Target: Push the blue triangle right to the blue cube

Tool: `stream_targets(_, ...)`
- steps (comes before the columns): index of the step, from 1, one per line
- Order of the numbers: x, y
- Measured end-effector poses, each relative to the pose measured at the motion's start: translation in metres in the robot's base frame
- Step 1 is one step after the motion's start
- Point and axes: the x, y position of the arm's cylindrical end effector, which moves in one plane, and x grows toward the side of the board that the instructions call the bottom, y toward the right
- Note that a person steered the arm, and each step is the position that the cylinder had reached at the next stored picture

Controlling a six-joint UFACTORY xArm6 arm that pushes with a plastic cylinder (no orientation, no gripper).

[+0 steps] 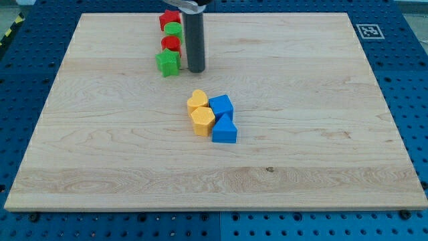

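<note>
The blue triangle (pixel 225 130) lies near the board's middle, touching the blue cube (pixel 221 106) just above it. A yellow heart (pixel 196 100) and a yellow hexagon (pixel 202 121) sit against their left sides. My tip (pixel 195 69) stands on the board well above this cluster, toward the view's top, right beside the green star (pixel 168 63). It touches none of the blue blocks.
A column of blocks stands left of the rod: a red block (pixel 169 19) at the top, a green round block (pixel 173 29), a red block (pixel 171 45), then the green star. The wooden board (pixel 321 134) lies on a blue perforated table.
</note>
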Motion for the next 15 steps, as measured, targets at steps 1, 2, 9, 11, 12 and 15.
stream_targets(1, 0.029, 0.038)
stream_targets(2, 0.057, 0.077)
stream_targets(9, 0.177, -0.047)
stream_targets(11, 0.160, -0.019)
stream_targets(12, 0.161, -0.003)
stream_targets(15, 0.156, 0.055)
